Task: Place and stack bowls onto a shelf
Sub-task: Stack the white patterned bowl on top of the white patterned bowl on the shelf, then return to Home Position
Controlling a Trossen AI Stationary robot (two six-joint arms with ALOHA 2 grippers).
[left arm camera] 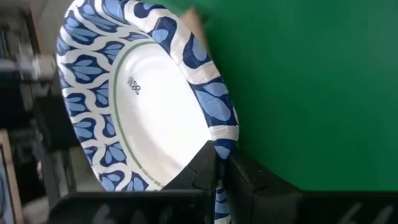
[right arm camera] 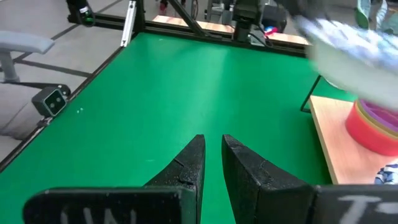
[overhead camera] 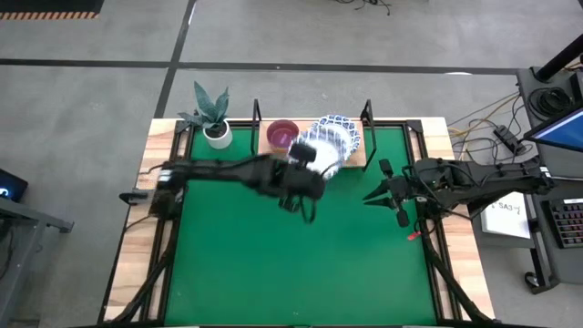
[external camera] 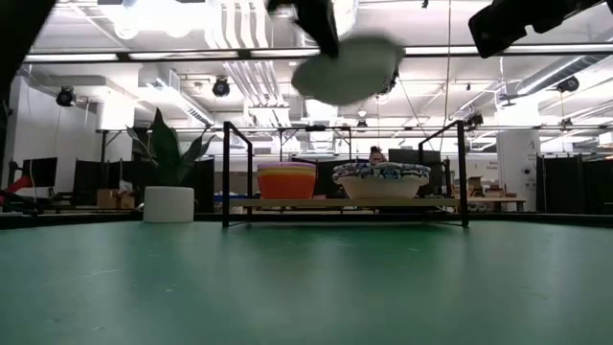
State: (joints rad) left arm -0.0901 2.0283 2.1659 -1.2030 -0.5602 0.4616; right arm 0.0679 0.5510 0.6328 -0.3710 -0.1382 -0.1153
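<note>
My left gripper is shut on a white bowl with a blue patterned rim, held high above the table just in front of the shelf; in the low view the bowl is well above the shelf board. On the shelf stand a stack of coloured plastic bowls and blue-rimmed white bowls. My right gripper hovers over the table's right side, empty, with a narrow gap between its fingers. My left gripper pinches the bowl's patterned rim between its two fingers, one finger on the inner side and one on the outer. The bowl is lifted clear of the table and shelf and is tilted, its inside turned sideways.
A white pot with a green plant stands at the far left corner beside the shelf. Thin black uprights rise at the shelf's ends. The green table top lies open toward the near edge.
</note>
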